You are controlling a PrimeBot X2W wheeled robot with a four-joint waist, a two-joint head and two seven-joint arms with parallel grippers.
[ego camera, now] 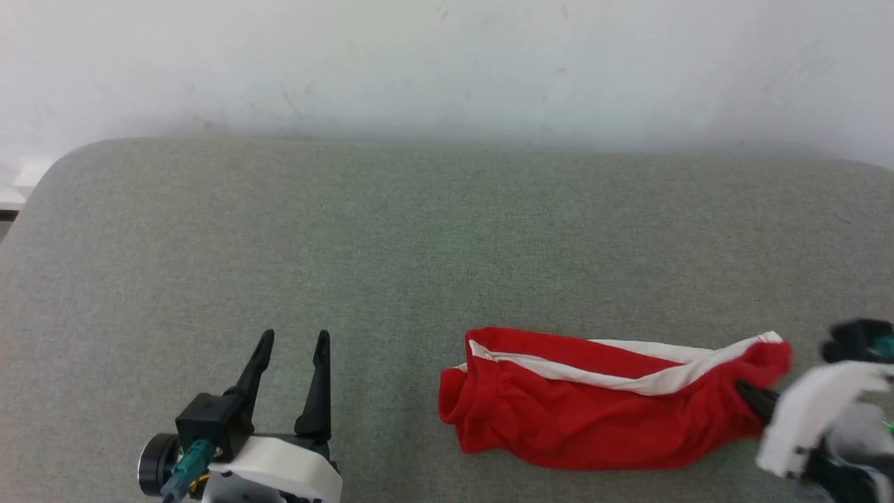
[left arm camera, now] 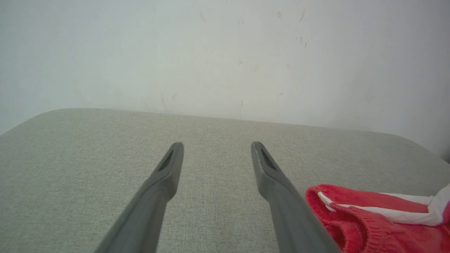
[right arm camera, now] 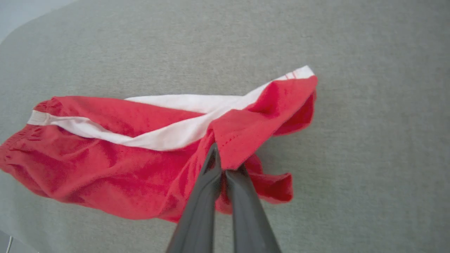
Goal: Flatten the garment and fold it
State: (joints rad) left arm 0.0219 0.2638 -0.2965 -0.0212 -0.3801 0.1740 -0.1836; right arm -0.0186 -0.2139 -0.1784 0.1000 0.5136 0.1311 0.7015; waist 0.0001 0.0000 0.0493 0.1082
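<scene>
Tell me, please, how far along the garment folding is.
Barely started: the garment lies bunched and unfolded on the grey surface. In hand: the right gripper is shut on its rumpled right end; the left gripper stands open, apart from it. Left: spreading it flat, then folding.

The table (ego camera: 419, 230) is covered in grey-green woven cloth, its far corners rounded; on its near right part lies the garment (ego camera: 594, 412), red with a white stripe, rumpled, stretched left to right; its gathered waistband end points left.
</scene>
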